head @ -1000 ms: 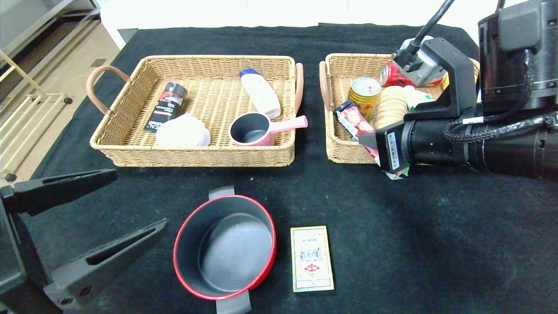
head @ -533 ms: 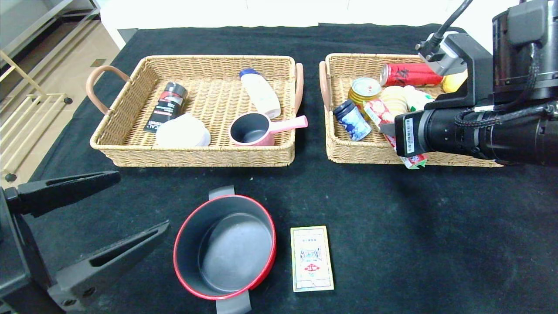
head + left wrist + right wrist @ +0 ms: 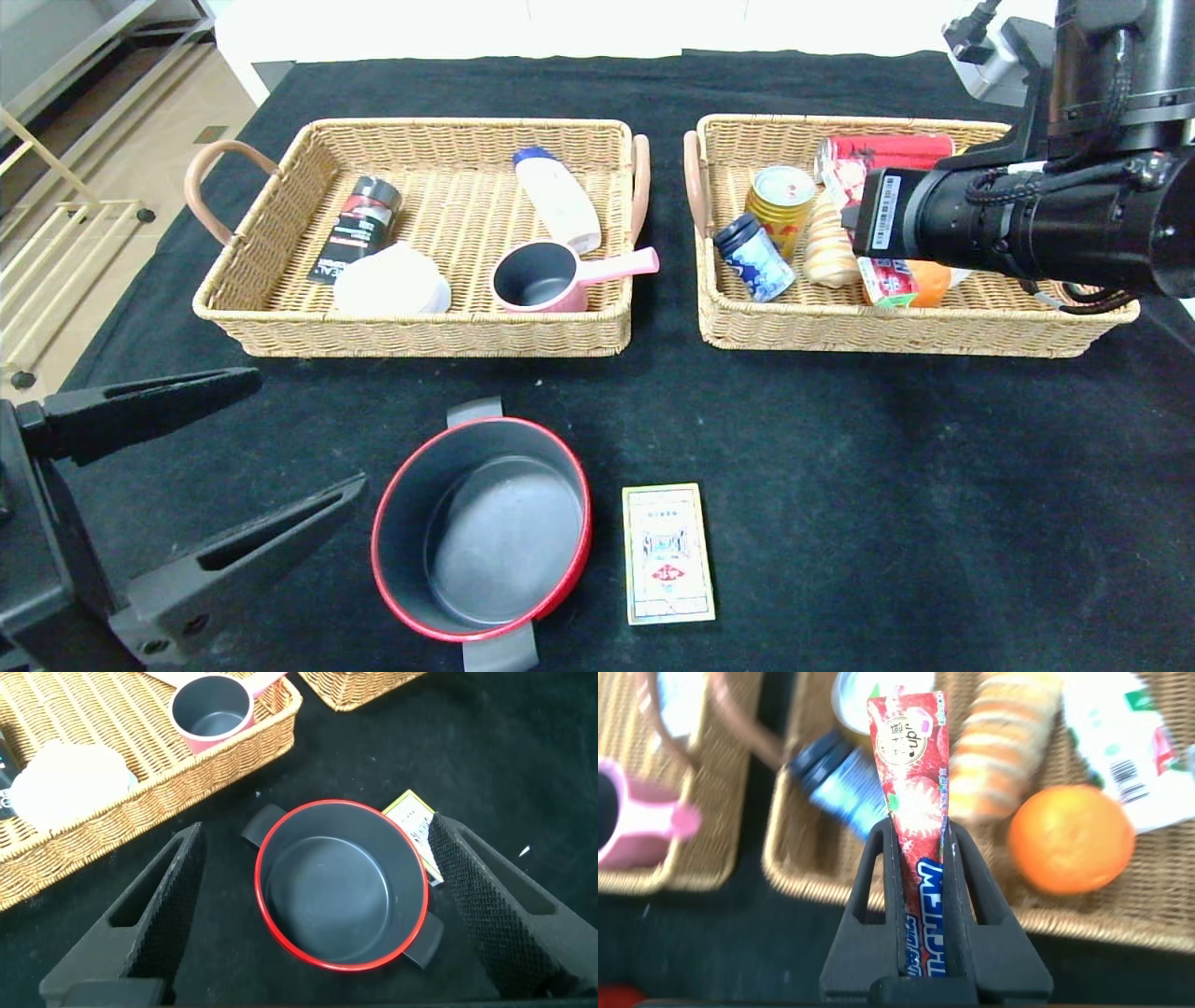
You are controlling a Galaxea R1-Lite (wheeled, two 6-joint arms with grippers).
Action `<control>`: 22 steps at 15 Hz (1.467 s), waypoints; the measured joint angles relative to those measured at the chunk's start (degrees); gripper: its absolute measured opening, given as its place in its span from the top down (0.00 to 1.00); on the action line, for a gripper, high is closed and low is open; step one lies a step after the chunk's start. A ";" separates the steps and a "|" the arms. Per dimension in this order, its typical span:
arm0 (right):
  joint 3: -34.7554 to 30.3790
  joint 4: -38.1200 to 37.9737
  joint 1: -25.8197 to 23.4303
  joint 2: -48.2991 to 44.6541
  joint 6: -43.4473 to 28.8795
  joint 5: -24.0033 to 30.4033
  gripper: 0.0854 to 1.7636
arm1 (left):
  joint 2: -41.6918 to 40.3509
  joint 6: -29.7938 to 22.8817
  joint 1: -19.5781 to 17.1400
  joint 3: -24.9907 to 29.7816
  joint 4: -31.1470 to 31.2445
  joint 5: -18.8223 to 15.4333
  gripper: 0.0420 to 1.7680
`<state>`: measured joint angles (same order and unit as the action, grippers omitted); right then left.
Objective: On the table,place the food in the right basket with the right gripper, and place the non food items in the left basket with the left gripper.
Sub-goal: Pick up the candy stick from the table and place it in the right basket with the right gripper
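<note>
Right gripper [image 3: 920,873], upper right of the head view, pinches our Hi-Chew [image 3: 913,775] over the right basket [image 3: 896,327]; releasing askew, we might see it topple the biscuits [image 3: 826,247].

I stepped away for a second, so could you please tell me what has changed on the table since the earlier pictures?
The right gripper, its fingers shut on the Hi-Chew stick, carried it farther back and to the robot's right, over the right basket. The left gripper stayed open over the red pot. The pot, card box and left basket did not move.
</note>
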<state>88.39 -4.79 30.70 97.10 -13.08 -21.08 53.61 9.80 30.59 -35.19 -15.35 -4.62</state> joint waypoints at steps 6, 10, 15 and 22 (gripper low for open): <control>8.63 -0.05 -3.13 6.90 -5.94 -3.86 0.85 | 0.10 -0.02 0.00 0.16 -0.05 -0.01 0.03; 12.21 0.09 -4.57 10.29 -8.03 -6.60 0.85 | 0.11 -0.05 -0.02 0.13 -0.11 -0.09 0.03; 13.12 0.13 -4.63 11.51 -8.72 -6.75 0.85 | 0.11 -0.02 0.00 0.13 -0.11 -0.11 0.03; 13.07 -0.44 -4.13 11.41 -8.44 -6.70 0.37 | 0.13 -0.02 0.00 0.22 -0.11 -0.11 0.03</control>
<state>101.46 -5.23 26.56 108.51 -21.52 -27.78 53.75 9.78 30.59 -34.97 -15.46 -4.73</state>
